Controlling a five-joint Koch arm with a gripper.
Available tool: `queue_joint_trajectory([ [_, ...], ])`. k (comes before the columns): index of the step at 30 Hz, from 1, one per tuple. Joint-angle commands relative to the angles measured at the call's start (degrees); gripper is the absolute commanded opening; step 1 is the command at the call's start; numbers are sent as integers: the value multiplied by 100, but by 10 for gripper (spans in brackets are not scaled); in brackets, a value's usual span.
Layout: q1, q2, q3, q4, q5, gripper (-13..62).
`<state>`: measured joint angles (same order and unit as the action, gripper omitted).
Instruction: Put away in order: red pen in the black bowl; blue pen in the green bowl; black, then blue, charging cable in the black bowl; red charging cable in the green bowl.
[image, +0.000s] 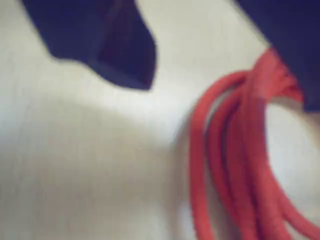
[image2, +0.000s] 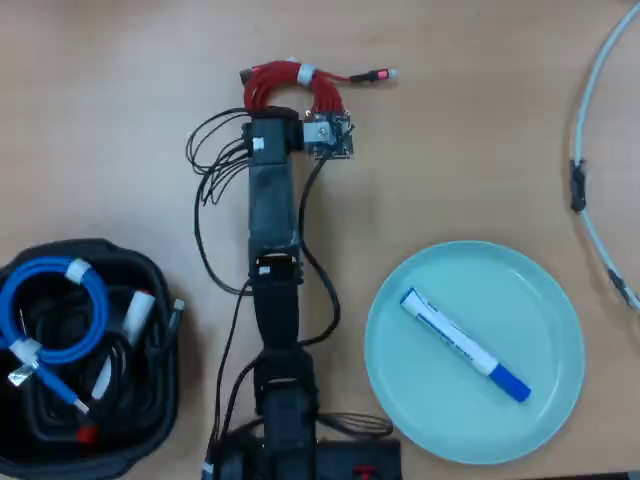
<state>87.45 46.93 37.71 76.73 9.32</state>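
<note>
A: While the wrist view is blurred, it shows two dark fingers (image: 110, 50) with a clear gap of bare table (image2: 480, 130) between them. So the gripper (image: 215, 55) reads as apart, not clamped.

B: Holding anything?

A: Not squeezed that I can tell. The red cable (image: 235, 150) has its loops bunched right against the right-hand finger in that view, touching it. The left-hand finger is clear of it.

B: Overhead?

A: The arm (image2: 272, 250) reaches up the middle of the table. The red cable (image2: 300, 85) lies coiled at the gripper's tip near the top edge, white tie on it, one plug end trailing right. Fingertips are hidden under the wrist there, so contact can't be confirmed from above.

B: Rest of the items?

A: The blue pen (image2: 465, 345) lies diagonally in the green bowl (image2: 545, 400), lower right. The black bowl (image2: 150, 400) sits at the lower left corner with the blue cable (image2: 50, 300), a black cable (image2: 50, 420) and the red pen (image2: 125, 335) inside.
</note>
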Motion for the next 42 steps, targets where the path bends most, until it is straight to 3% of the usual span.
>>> queue_joint_trajectory([
  [1, -26, 0, -677, 44, -79, 316],
  [26, -352, -809, -1055, -62, 18, 301],
  [30, -404, -809, -1063, -62, 18, 215],
  [35, -413, -835, -1020, -9, 18, -93],
  [42, -396, -844, -984, 387, 316, -68],
])
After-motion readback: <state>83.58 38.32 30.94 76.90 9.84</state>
